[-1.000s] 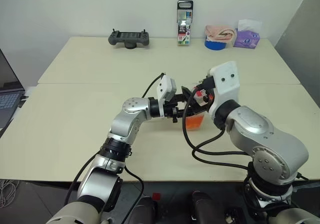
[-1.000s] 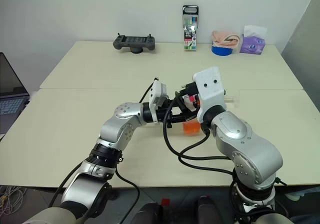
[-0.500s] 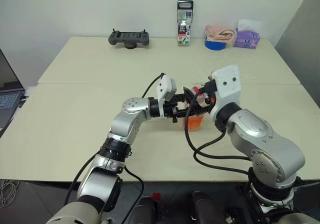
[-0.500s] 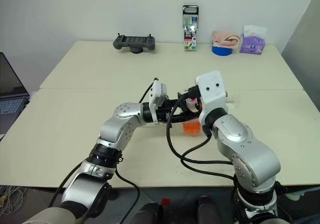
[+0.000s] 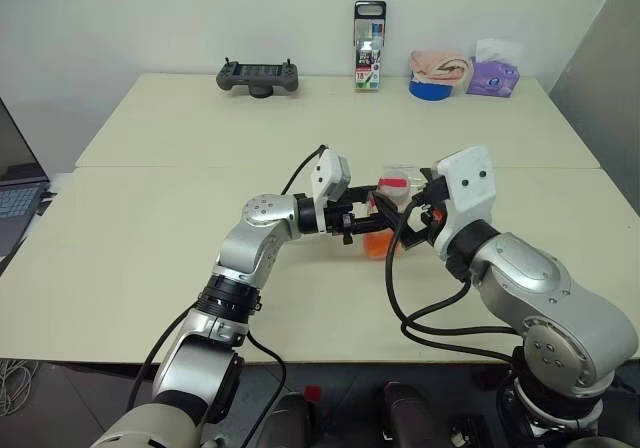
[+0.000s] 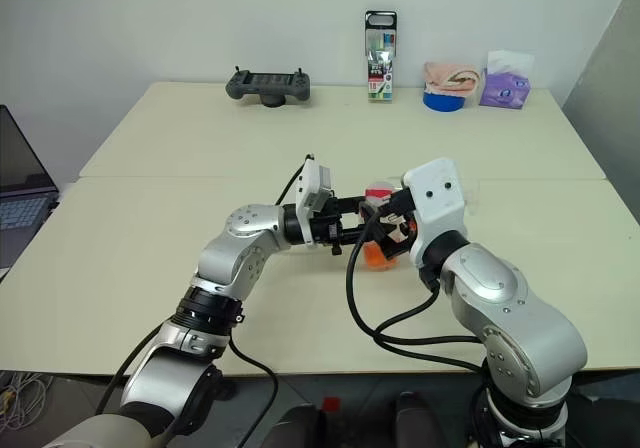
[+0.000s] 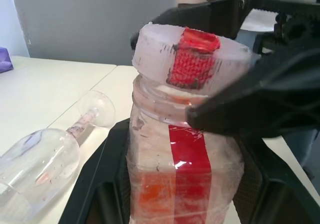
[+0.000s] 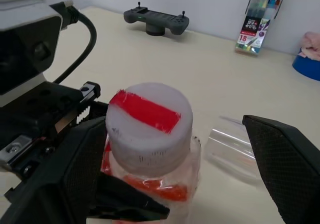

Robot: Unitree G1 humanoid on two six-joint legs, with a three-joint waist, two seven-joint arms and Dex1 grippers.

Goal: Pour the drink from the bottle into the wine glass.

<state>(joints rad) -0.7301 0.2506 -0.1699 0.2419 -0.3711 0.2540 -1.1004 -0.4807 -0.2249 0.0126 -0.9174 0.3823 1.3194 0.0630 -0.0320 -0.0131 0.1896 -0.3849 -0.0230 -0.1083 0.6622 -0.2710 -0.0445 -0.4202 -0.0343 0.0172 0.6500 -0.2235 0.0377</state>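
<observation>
From the head cameras I count one bottle (image 5: 385, 213), upright over the middle of the cream table (image 5: 150, 238), with the left gripper (image 5: 362, 223) clamped on its body from the side and the right gripper (image 5: 410, 218) just beside it, fingers spread wide around the cap. Along the far edge I see one grey handheld controller (image 5: 258, 76), one marker case (image 5: 369, 46), one roll of blue tape (image 5: 430, 88) with a pink cloth on it, and one purple tissue pack (image 5: 494, 76), all well apart from the bottle; a laptop (image 5: 18, 183) sits off the table's left side. In the left wrist view the bottle is clear, scuffed plastic with a red strip down its side and the drink (image 7: 165, 196) showing orange low down (only the bottom part holds liquid); one wine glass (image 7: 47, 154) lies on its side on the table just beside it, its round foot pointing away. In the right wrist view the cap (image 8: 149, 121) is a white ribbed cylinder with a red band across its top, and the two black textured fingers (image 8: 287, 159) stand on either side of it, not touching it.
</observation>
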